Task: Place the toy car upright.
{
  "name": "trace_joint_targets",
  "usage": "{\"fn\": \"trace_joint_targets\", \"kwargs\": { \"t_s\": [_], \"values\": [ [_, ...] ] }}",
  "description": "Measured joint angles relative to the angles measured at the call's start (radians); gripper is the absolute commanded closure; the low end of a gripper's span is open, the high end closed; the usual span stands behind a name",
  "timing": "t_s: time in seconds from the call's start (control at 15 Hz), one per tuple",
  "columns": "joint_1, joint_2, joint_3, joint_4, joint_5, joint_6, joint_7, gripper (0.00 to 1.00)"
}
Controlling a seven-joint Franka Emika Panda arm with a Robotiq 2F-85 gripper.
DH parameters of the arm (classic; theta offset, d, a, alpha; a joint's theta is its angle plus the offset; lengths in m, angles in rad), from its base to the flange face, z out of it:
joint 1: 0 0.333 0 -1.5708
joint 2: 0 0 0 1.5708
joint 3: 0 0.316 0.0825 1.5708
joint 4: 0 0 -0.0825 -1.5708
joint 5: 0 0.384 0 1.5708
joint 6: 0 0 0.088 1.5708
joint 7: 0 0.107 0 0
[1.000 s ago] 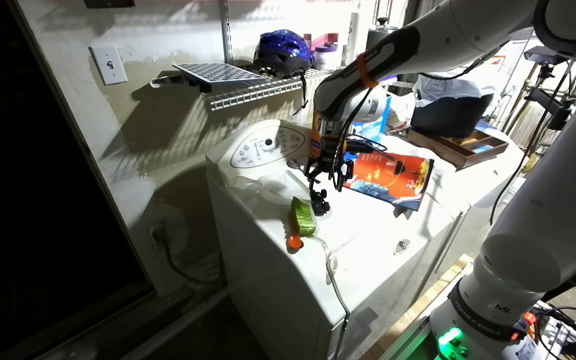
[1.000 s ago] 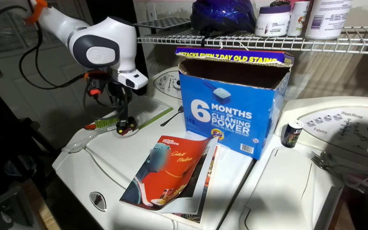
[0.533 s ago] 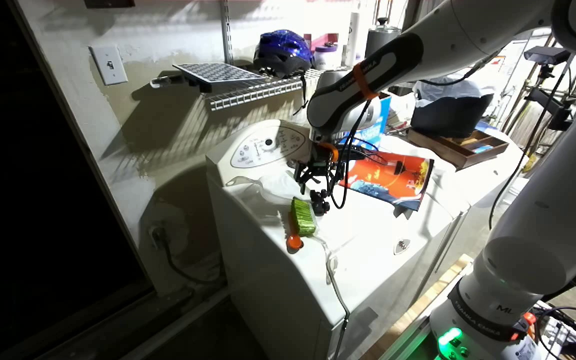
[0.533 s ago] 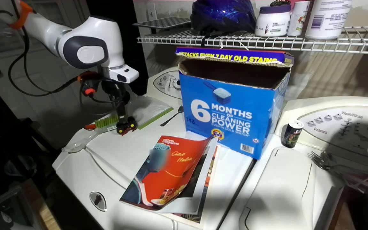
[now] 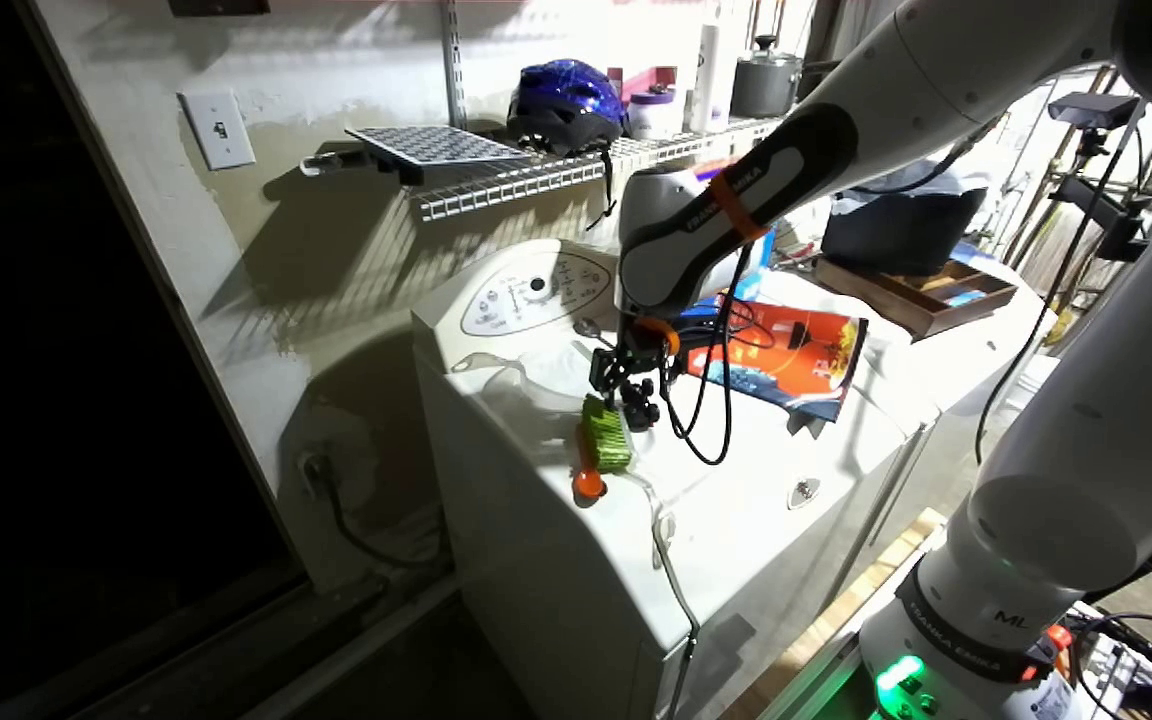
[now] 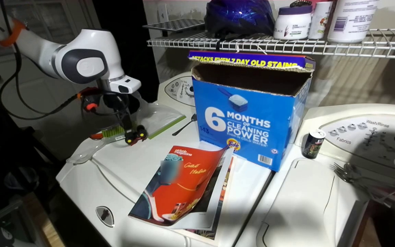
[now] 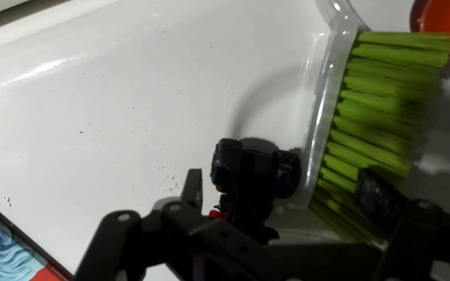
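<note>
The toy car is black with chunky dark wheels and small red parts. It lies on the white appliance top in both exterior views (image 5: 642, 410) (image 6: 136, 136); yellow hubs face out and red shows low between the wheels. In the wrist view the toy car (image 7: 254, 171) stretches down between the fingers, its dark side up; its lower end is hidden by the gripper. My gripper (image 7: 285, 191) is open around the car. Its left finger (image 7: 193, 189) stands apart from the car. Its right finger (image 7: 379, 199) is over the green bristles.
A brush with lime-green bristles (image 7: 385, 101) and a clear body lies close beside the car. An orange round end (image 5: 589, 484) lies by it. A clear dustpan (image 6: 165, 116), a spoon (image 6: 186, 124), a red magazine (image 6: 180, 185) and a blue box (image 6: 242, 116) are nearby.
My gripper has come down towards the car, and in an exterior view the arm has shifted left and lower. The car, brush and magazine have not moved.
</note>
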Motion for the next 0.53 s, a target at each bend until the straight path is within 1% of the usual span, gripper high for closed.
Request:
{"fn": "trace_joint_targets", "kwargs": {
  "t_s": [0.4,0.53],
  "values": [
    [0.0,0.001,0.005,-0.023,-0.083,0.065,0.037,0.0],
    [0.0,0.003,0.004,-0.026,-0.088,0.088,0.042,0.0]
  ]
}}
